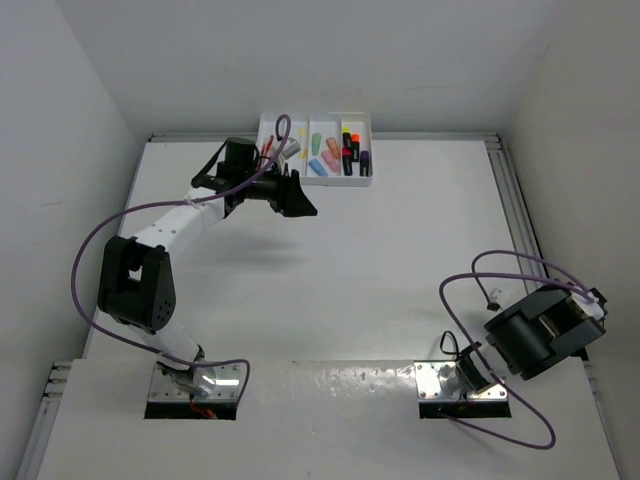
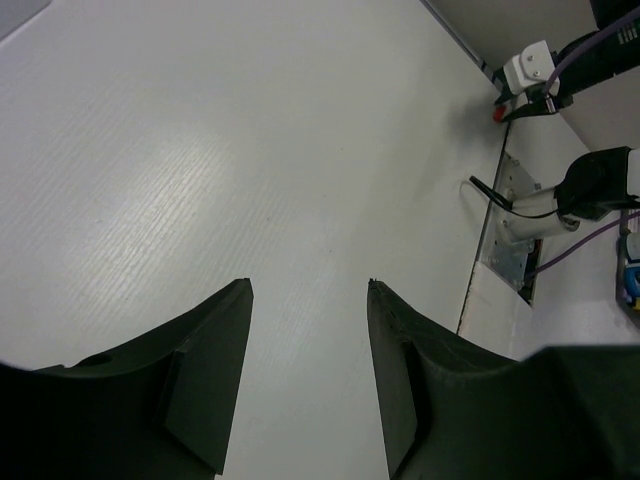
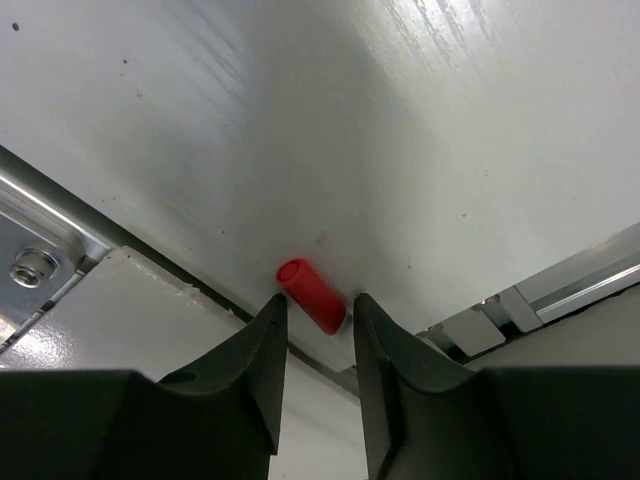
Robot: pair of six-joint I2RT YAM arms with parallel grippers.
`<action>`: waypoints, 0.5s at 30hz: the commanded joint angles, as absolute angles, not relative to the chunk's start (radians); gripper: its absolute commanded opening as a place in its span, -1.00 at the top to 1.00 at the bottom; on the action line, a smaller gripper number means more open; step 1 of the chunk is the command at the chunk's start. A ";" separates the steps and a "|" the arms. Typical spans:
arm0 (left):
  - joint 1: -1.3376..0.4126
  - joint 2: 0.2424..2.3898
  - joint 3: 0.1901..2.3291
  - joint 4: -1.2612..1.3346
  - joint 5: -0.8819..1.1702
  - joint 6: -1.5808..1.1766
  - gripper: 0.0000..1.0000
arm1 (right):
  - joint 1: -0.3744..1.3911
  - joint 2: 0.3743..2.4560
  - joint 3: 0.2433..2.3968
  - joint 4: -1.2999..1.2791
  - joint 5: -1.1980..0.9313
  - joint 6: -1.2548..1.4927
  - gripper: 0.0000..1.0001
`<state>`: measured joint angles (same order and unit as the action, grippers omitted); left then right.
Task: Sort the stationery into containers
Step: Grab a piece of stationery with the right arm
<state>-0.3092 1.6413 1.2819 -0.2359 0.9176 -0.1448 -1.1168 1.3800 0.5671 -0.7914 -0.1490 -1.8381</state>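
While the left gripper (image 2: 308, 283) hangs released by the tray (image 1: 369, 135), the right gripper (image 3: 319, 297) gapes at a red cylindrical piece (image 3: 310, 293).

The tray (image 1: 369, 150) is set at the table's (image 1: 350, 280) far edge, highlighters (image 1: 340, 152) laid inside; the left gripper (image 1: 300, 202) is positioned just before it.

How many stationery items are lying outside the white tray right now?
1: a red cylindrical piece on the table, just ahead of the right gripper's fingertips. The top view shows no others loose, though the arms may hide some.
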 commanded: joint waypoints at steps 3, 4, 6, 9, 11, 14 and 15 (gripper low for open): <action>-0.313 1.632 1.322 -0.202 0.933 -0.158 -0.12 | -1.121 1.384 0.442 -0.597 -0.160 -1.960 0.49; -0.314 1.634 1.322 -0.201 0.931 -0.160 -0.12 | -1.123 1.382 0.413 -0.578 -0.156 -1.968 0.55; -0.313 1.635 1.321 -0.199 0.933 -0.161 -0.12 | -1.117 1.378 0.385 -0.539 -0.153 -1.988 0.77; -0.311 1.640 1.321 -0.193 0.936 -0.167 -0.12 | -1.086 1.348 0.341 -0.491 -0.175 -1.984 1.00; -0.307 1.643 1.315 -0.183 0.943 -0.176 -0.12 | -1.025 1.312 0.344 -0.509 -0.219 -1.909 1.00; -0.298 1.641 1.309 -0.158 0.951 -0.196 -0.13 | -0.901 1.279 0.402 -0.598 -0.279 -1.736 1.00; -0.296 1.641 1.307 -0.146 0.953 -0.202 -0.12 | -0.870 1.276 0.437 -0.606 -0.294 -1.694 1.00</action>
